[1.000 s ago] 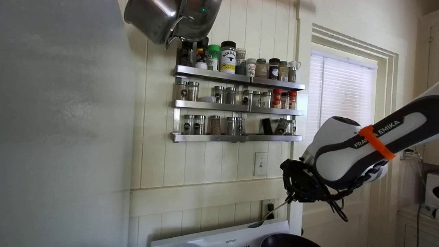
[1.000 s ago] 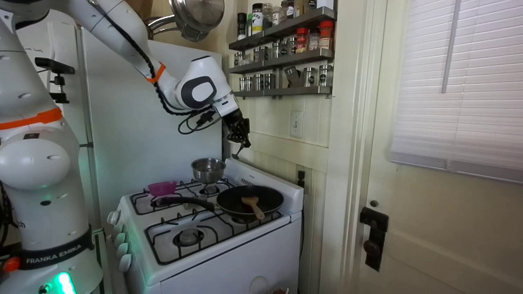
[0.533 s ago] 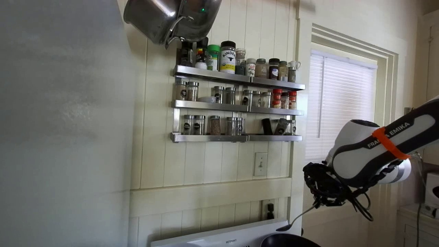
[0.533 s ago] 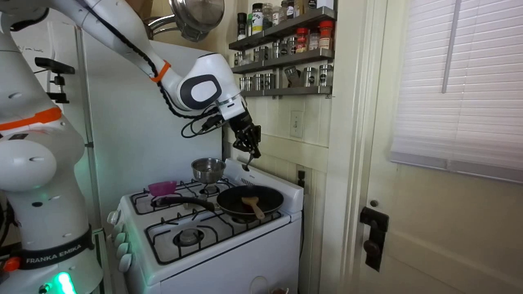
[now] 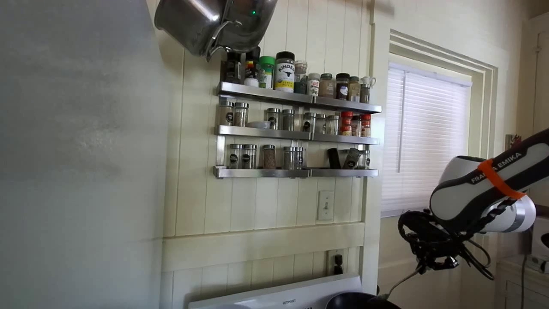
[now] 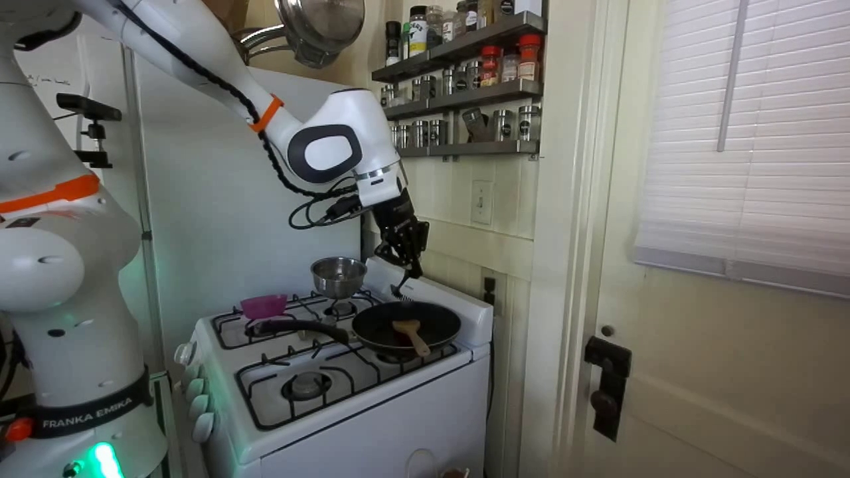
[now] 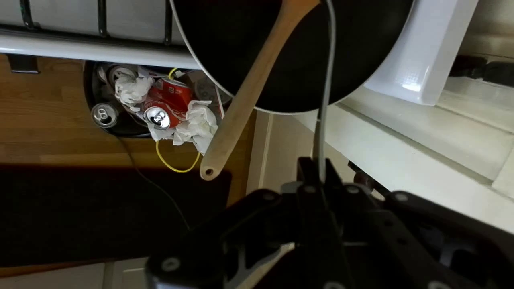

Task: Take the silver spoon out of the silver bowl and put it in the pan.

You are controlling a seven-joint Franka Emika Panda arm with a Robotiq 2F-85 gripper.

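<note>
While jaws pinch spoon (image 7: 327, 82), pan (image 6: 438, 322) sits below; silver bowl (image 6: 339, 280) apart

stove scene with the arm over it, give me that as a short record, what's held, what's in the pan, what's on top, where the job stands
held: silver spoon, by its handle
held by: hand, jaws shut on that handle
pose: slanting down from the hand; in the wrist view it crosses in front of the pan
touching pan: cannot tell
in pan: wooden utensil, its handle out past the rim
on stove: pan, silver bowl, pink bowl
status: silver spoon out of the silver bowl, not yet released
</note>
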